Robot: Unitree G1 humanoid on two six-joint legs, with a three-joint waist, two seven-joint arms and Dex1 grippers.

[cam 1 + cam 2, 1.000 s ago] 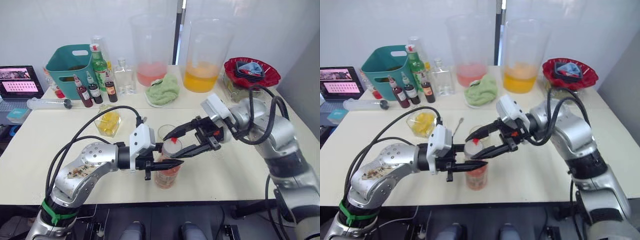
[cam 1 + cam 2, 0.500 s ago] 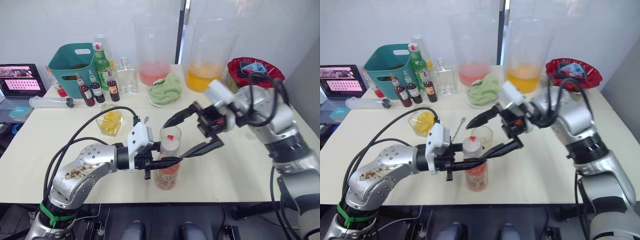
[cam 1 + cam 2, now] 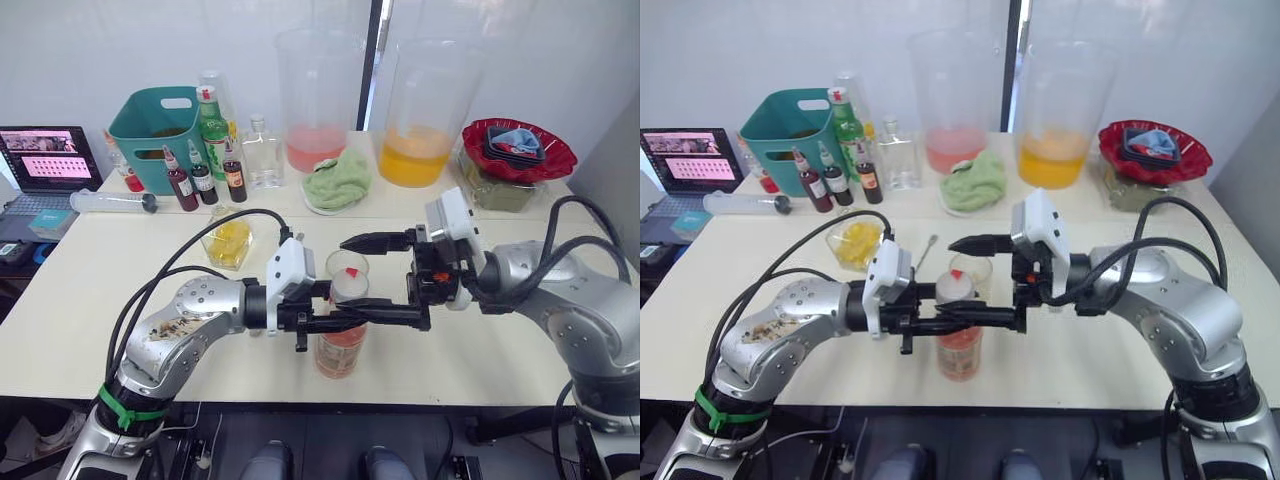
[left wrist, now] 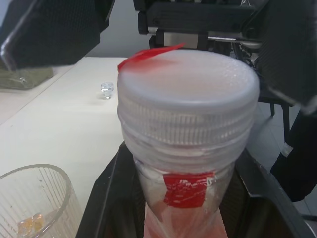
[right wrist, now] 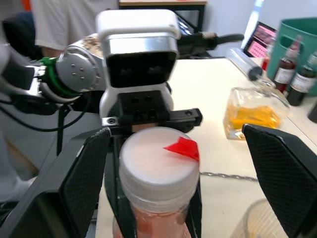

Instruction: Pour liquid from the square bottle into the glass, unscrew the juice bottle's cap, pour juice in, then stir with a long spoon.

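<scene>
- Left fingers (image 3: 345,318) pinching the juice bottle (image 3: 341,345) at the neck, just under the white cap (image 4: 188,94); bottle upright on the tabletop (image 3: 90,300), near its front edge, held steady.
- Right fingers (image 3: 385,280) spread wide, one on each side of the cap, not touching it as far as can be seen; in the right wrist view both black fingers (image 5: 285,173) well clear of the cap, with a small red tab on top of it.
- Cap looking fully screwed on, threads hidden, pale pink juice visible below the red-and-white label.
- Just behind the bottle, the glass (image 3: 347,266), upright, with what looks like a little yellow liquid at its bottom; cannot tell how much.
- Further to the left and back, the square bottle (image 3: 228,243), standing, yellow contents still inside.
- Long spoon (image 3: 921,255) lying flat on the tabletop between the square bottle and the glass, untouched.
- Step in hand, as a judgement: unscrewing the cap; the first pouring seems done, the juice pouring and the stirring not yet.
- Next move calling for: closing the right fingers on the ribbed side of the cap, centred and level, then turning while the left grip resists the twist.
- Risk: bottle slipping or tipping toward the glass if the left grip is too weak.
</scene>
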